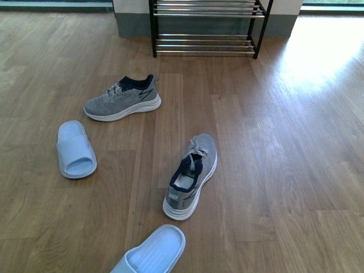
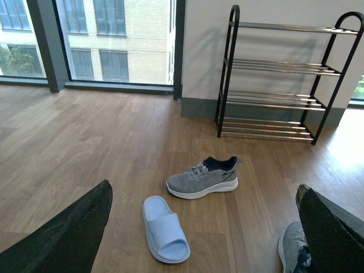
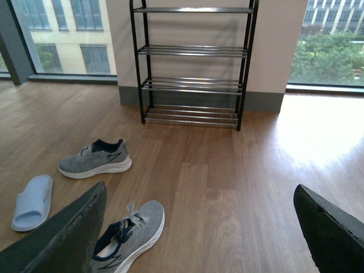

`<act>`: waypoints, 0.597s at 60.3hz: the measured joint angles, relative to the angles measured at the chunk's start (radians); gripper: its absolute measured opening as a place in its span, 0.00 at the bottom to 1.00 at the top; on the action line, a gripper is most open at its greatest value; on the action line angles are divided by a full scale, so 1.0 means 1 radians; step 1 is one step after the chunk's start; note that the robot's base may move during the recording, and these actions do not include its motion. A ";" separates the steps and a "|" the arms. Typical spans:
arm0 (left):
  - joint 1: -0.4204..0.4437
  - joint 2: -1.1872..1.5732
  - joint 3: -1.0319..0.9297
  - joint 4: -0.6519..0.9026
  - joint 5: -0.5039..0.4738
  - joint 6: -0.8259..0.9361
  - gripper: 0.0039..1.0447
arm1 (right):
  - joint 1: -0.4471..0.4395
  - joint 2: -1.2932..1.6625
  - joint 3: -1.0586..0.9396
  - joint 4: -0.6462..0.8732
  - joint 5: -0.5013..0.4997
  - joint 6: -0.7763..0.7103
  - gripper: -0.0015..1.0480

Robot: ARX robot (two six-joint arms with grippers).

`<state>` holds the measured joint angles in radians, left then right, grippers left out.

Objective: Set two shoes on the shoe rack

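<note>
sneakers point(image 1: 123, 99) grey knit, white soles, navy collars | slides point(image 1: 75, 149) pale blue | rack point(image 1: 205, 37) black frame, chrome bars

Daylight from tall windows point(image 2: 114, 40) glares on the wood-plank floor point(image 1: 273, 170) before a pale wall point(image 3: 273, 45).

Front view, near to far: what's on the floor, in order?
nearest pale blue slide → grey sneaker with its toe toward the rack → left pale blue slide → far grey sneaker, side-on → shoe rack
</note>
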<state>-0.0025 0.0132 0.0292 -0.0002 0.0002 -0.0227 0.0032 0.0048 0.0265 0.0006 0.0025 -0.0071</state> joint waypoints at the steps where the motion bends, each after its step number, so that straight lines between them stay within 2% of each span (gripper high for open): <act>1: 0.000 0.000 0.000 0.000 0.000 0.000 0.91 | 0.000 0.000 0.000 0.000 0.000 0.000 0.91; 36: 0.000 0.000 0.000 0.000 -0.002 0.000 0.91 | 0.000 0.000 0.000 0.000 -0.002 0.000 0.91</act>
<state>-0.0025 0.0132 0.0292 -0.0002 -0.0017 -0.0227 0.0032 0.0044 0.0265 0.0006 0.0006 -0.0067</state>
